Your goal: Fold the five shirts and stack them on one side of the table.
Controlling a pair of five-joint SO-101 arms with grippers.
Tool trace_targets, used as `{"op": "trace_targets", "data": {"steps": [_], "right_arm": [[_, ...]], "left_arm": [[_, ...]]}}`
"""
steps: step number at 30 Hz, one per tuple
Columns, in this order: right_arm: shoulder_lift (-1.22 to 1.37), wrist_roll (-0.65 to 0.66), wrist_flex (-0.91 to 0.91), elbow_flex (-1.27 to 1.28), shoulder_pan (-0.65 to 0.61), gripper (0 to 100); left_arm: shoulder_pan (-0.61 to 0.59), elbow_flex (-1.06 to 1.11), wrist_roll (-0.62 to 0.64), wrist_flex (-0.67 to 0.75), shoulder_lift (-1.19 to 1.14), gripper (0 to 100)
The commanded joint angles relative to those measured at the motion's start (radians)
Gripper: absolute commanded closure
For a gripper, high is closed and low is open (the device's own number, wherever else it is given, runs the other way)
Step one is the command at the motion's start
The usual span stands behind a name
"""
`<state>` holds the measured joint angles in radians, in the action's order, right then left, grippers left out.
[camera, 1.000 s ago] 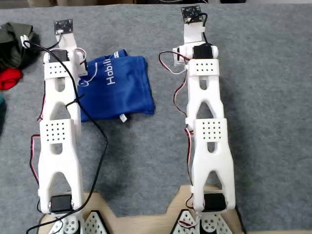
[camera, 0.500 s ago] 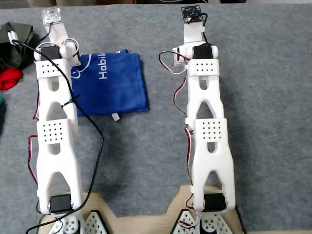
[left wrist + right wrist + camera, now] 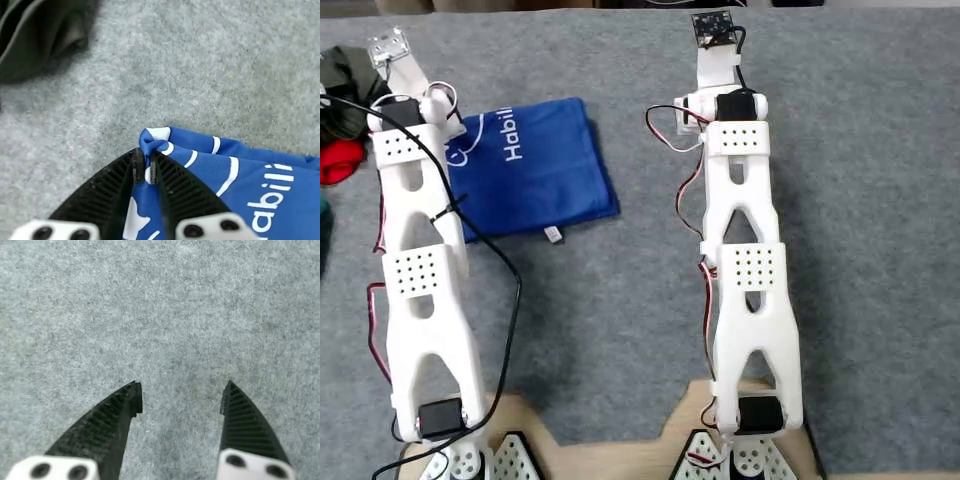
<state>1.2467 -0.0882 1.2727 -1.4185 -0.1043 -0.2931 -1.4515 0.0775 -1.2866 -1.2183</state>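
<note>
The blue shirt [image 3: 535, 165] lies folded into a rough rectangle on the far left part of the grey surface [image 3: 860, 200], flat, with white lettering on its upper face and 1 small white tag [image 3: 552, 234] protruding from its near edge. Its left edge runs under the left arm. In the left wrist view, 1 corner of the blue shirt [image 3: 225, 180] is bunched and pinched between the 2 black ribbed fingers of the left hand [image 3: 145, 155], which is clenched on the fabric, with the corner fold protruding just past the fingertips. Beyond that corner, apart from it across bare surface, lies a dark green garment [image 3: 35, 35], seen in the high view [image 3: 345, 85] at the far left edge, with a red garment [image 3: 340, 160] just beside it on the near side. The right hand [image 3: 182, 390] is released, its 2 fingers spread wide over bare grey surface, grasping nothing, well apart from the blue shirt
</note>
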Motion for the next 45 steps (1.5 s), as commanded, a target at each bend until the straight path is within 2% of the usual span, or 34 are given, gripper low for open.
{"op": "trace_targets", "data": {"steps": [1, 11, 19, 28, 34, 41, 45], "right_arm": [[-0.004, 0.000, -0.017, -0.050, -0.004, 73.2], [-0.004, 0.002, -0.015, -0.048, -0.015, 73.2], [-0.004, 0.002, -0.015, -0.048, -0.013, 73.2], [-0.004, 0.002, -0.017, -0.048, -0.015, 73.2], [-0.004, 0.032, -0.014, -0.048, -0.030, 73.2], [-0.004, 0.035, -0.012, -0.048, -0.036, 73.2], [-0.002, 0.035, -0.012, -0.047, -0.036, 73.2]], "left_arm": [[-0.021, -0.046, 0.008, 0.006, 0.019, 98], [-0.023, -0.049, 0.012, 0.006, 0.019, 98], [-0.063, -0.046, 0.178, 0.066, 0.019, 98], [-0.068, -0.035, 0.180, 0.069, 0.018, 98], [-0.075, 0.015, 0.203, 0.008, 0.022, 79], [-0.091, -0.074, 0.227, -0.015, 0.024, 78], [-0.048, -0.155, 0.226, -0.101, 0.016, 78]]}}
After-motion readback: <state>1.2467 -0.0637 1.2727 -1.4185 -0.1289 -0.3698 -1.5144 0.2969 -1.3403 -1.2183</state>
